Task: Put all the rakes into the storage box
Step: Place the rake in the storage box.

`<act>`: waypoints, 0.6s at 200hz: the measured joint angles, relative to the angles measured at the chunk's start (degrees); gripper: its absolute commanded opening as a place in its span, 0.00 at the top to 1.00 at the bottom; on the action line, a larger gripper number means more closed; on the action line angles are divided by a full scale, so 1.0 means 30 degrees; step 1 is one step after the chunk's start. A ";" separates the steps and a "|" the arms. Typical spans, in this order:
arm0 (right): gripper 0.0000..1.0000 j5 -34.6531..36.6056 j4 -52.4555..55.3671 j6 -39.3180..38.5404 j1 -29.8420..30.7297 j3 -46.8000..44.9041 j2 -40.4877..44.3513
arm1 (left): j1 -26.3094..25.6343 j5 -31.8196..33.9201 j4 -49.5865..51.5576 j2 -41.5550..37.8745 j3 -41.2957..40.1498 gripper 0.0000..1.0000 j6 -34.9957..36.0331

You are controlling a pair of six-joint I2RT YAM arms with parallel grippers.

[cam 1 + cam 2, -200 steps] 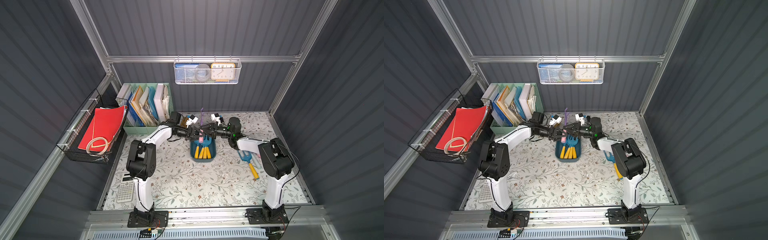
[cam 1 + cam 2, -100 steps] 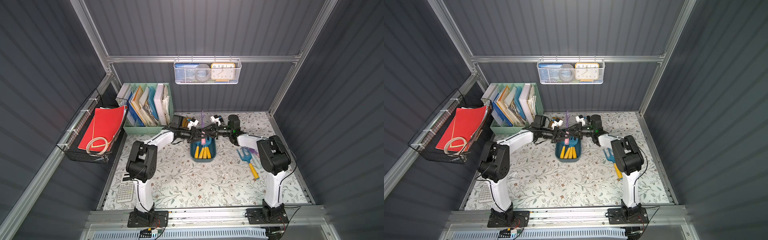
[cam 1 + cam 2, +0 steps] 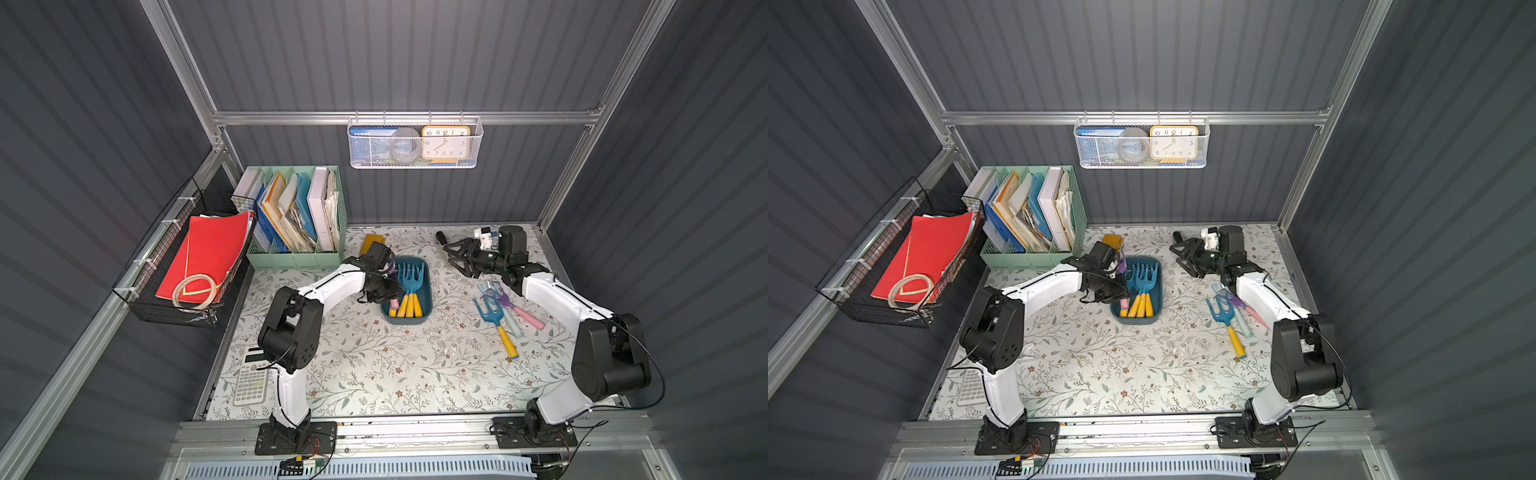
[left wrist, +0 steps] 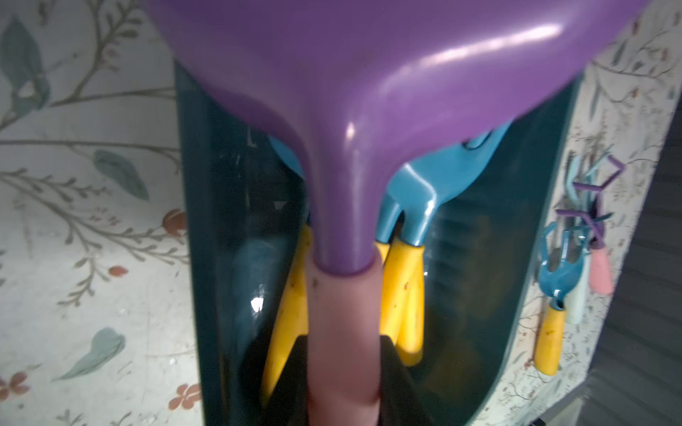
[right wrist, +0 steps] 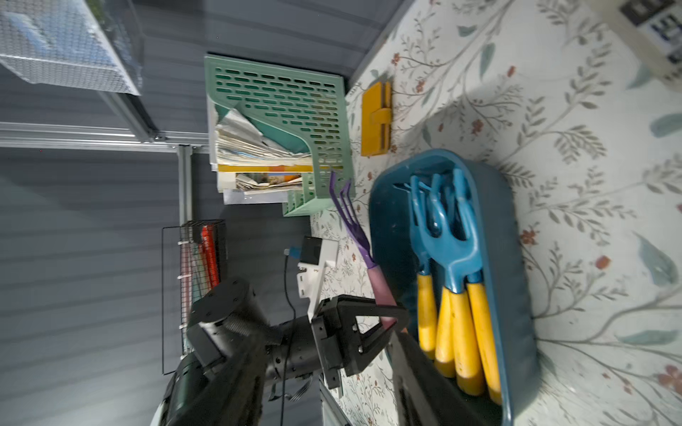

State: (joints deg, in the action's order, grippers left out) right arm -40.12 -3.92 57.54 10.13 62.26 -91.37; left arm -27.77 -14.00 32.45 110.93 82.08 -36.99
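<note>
Inside a grey corrugated booth, a floral-papered desk [image 3: 374, 365] carries the storage box [image 3: 426, 297] near the middle of its back half, four blue rakes with yellow handles [image 3: 409, 291] already lying in it. The left tool [image 5: 383, 324] is closed on the pink handle of a purple rake [image 5: 354, 236], held tilted at the box's rim, so releasing it inside appears to be what remains. The right tool [image 3: 457, 259], jaws spread and empty, hangs near the back right corner, and more rakes [image 3: 505, 309] lie by the desk's right edge.
</note>
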 measured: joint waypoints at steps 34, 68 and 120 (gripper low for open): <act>0.43 0.0692 0.0415 -0.0204 0.0189 -0.1887 0.0138 | -0.0772 0.1647 0.1311 0.0080 0.0197 1.00 0.0022; 0.44 0.1064 0.0306 -0.0189 0.0175 -0.3315 0.0896 | -0.1275 0.2273 0.1916 0.0109 0.0401 1.00 0.0015; 0.44 0.1384 0.0197 -0.0313 0.0175 -0.3366 0.1486 | -0.2040 0.2390 0.2594 0.1304 0.2120 1.00 0.0015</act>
State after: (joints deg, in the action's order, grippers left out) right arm -35.97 -3.33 56.60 10.66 52.16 -86.91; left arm -33.89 -6.83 40.23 114.85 88.44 -36.95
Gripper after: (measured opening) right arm 0.562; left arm 0.248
